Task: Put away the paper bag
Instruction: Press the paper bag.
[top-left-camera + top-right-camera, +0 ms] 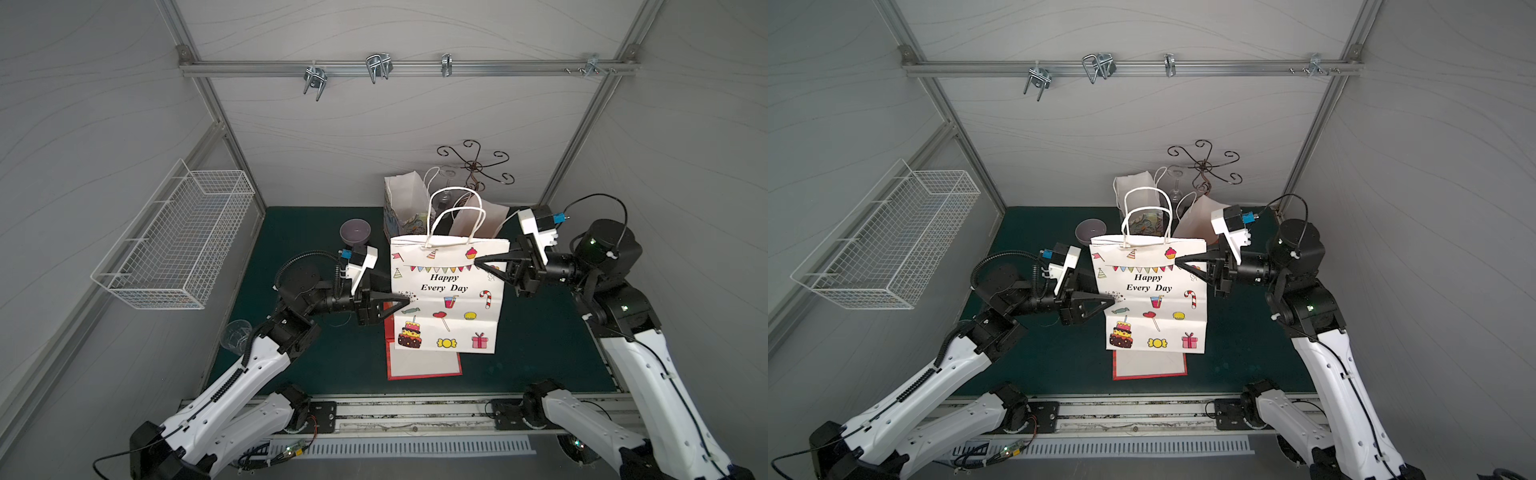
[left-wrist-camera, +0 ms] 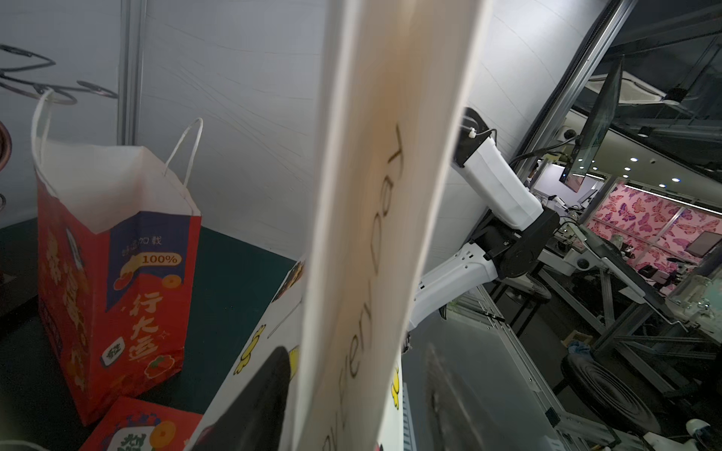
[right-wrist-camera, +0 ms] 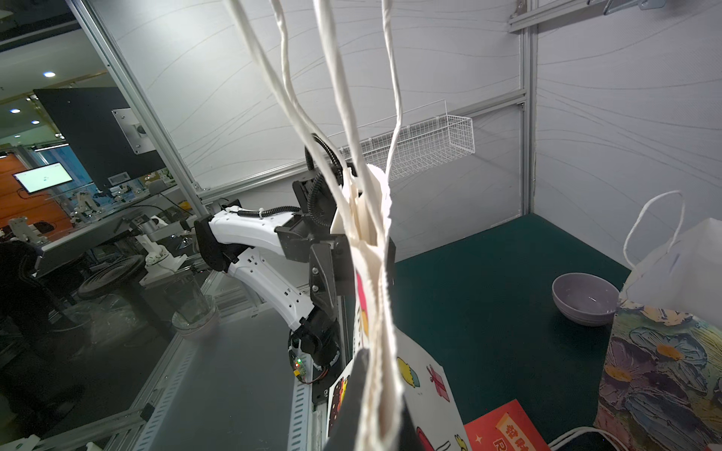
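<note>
Two hands on the paper bag [image 1: 446,299]: right hand [image 1: 478,262] clamped on its right edge, left hand [image 1: 405,300] parted around its side.

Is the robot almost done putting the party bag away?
Not yet. Done: the Happy Every Day bag is folded flat and lifted. In hand: the right gripper pinches its right edge shut, while the left gripper sits at its side edge with jaws parted. Left: the bag has not reached any storing place; the wire basket on the wall holds no bag.
</note>
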Controlling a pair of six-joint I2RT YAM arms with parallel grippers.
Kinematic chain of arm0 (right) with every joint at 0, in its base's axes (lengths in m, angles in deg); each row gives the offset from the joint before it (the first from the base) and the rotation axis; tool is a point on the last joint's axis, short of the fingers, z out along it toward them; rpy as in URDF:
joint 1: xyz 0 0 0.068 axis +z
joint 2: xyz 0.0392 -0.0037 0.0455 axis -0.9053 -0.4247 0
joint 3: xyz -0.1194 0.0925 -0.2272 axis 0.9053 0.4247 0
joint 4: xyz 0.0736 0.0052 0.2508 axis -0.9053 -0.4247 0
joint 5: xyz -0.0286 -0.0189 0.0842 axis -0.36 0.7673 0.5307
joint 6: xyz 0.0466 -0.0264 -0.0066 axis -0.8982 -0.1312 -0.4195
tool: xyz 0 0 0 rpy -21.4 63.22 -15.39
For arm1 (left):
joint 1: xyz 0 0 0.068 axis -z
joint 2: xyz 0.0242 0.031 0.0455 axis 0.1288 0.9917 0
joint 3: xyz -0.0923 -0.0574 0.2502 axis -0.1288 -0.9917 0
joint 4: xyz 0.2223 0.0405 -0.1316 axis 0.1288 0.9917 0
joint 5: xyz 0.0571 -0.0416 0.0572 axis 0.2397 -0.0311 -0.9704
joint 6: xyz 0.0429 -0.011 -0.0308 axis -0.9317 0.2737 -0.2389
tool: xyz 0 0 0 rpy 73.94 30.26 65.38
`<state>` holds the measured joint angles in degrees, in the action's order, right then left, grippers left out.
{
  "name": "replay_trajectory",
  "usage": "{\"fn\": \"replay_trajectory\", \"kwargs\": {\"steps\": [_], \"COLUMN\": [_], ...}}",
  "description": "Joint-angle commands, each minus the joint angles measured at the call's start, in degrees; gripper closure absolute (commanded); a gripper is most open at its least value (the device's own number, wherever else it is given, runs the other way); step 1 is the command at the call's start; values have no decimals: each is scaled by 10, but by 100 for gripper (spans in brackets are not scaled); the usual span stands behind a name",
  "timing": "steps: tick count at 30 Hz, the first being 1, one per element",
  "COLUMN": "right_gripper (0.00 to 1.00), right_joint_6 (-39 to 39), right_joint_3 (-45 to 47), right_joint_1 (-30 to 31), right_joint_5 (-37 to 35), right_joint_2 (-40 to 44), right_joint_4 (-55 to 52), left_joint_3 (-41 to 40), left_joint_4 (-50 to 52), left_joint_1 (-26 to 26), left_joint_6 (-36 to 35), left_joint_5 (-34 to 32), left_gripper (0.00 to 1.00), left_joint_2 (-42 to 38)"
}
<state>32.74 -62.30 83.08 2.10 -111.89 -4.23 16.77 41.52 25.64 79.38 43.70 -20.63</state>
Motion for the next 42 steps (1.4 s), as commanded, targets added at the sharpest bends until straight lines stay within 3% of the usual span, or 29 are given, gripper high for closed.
{"fn": "replay_trajectory", "kwargs": {"steps": [1,3,5,8,11,13,14,17,20,23,27,30,34,35,38,42], "right_gripper": [100,100,100,100,100,100,100,100,100,100,100,100,30,19,5,1], "right_joint_6": [-20,-19,-22,-24,-32,-45,-52,-60,-55,-54,-43,-13,61,83,171,258], "right_joint_3": [-17,-20,-21,-17,-14,-16,-18,-20,-14,-4,-13,-25,-56,-60,-53,1], "right_joint_1": [-6,-7,-9,-9,-10,-10,-11,-10,-10,-10,-10,-12,-28,-32,-40,-40], "right_joint_5": [-1,-5,-10,-13,-17,-17,-18,-22,-28,-31,-25,-21,-52,-71,-141,-248], "right_joint_2": [-5,-10,-13,-17,-19,-21,-22,-23,-19,-16,-19,-20,-6,6,52,127], "right_joint_4": [35,34,36,36,43,53,59,64,55,56,44,6,-92,-117,-193,-256], "left_joint_3": [-3,-3,1,6,10,12,10,9,7,27,59,58,59,58,42,2], "left_joint_4": [-13,-11,-6,-2,31,59,69,98,85,88,112,93,94,100,104,23], "left_joint_1": [-1,-1,-1,0,-1,-1,0,0,-1,-1,-1,-1,-5,-8,-30,-73], "left_joint_6": [2,-4,-13,-18,-38,-53,-57,-76,-71,-74,-91,-75,-60,-58,-36,65], "left_joint_5": [32,42,40,46,52,43,34,20,30,42,51,43,21,9,-41,-52], "left_gripper": [45,56,79,100,96,61,51,44,50,76,100,100,100,100,100,100], "left_joint_2": [4,3,1,2,0,-2,-5,-7,5,24,29,24,16,11,-6,-31]}}
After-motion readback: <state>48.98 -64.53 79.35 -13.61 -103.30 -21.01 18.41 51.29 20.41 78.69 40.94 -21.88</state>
